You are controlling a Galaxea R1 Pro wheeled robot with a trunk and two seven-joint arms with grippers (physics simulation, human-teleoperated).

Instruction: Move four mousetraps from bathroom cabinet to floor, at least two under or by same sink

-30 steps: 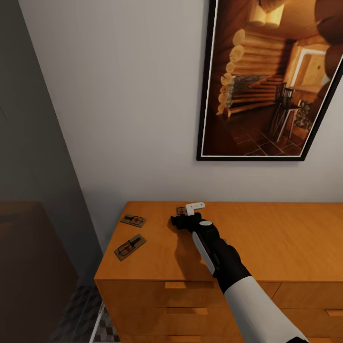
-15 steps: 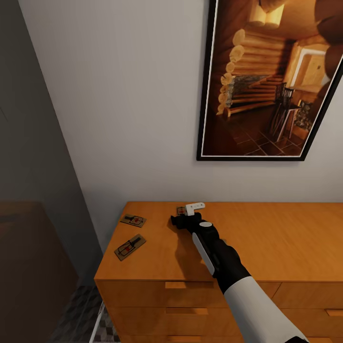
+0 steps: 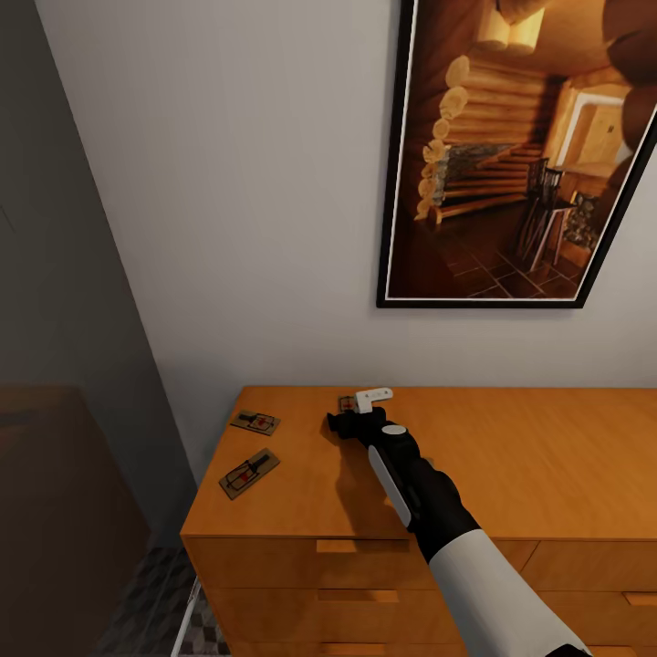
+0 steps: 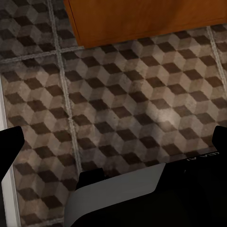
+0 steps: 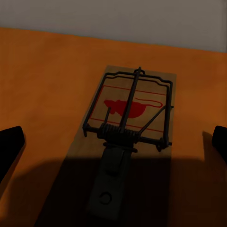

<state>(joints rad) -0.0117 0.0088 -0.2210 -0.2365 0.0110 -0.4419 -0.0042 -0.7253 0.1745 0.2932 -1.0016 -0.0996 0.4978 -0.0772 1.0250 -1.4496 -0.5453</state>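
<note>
Right gripper (image 5: 113,142) spread wide over far mousetrap (image 5: 126,128) on cabinet (image 3: 511,465). You centre, drop flat, pinch board's long edges. Left gripper (image 4: 116,142) spread wide, idle above floor (image 4: 123,99).

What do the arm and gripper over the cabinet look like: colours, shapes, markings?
The right arm is a smooth white tube that turns black toward the wrist, with a pale grey strip along it and a small round grey cap. A white angled bracket sits above the black right gripper. In the wrist views the fingertips are plain black.
</note>
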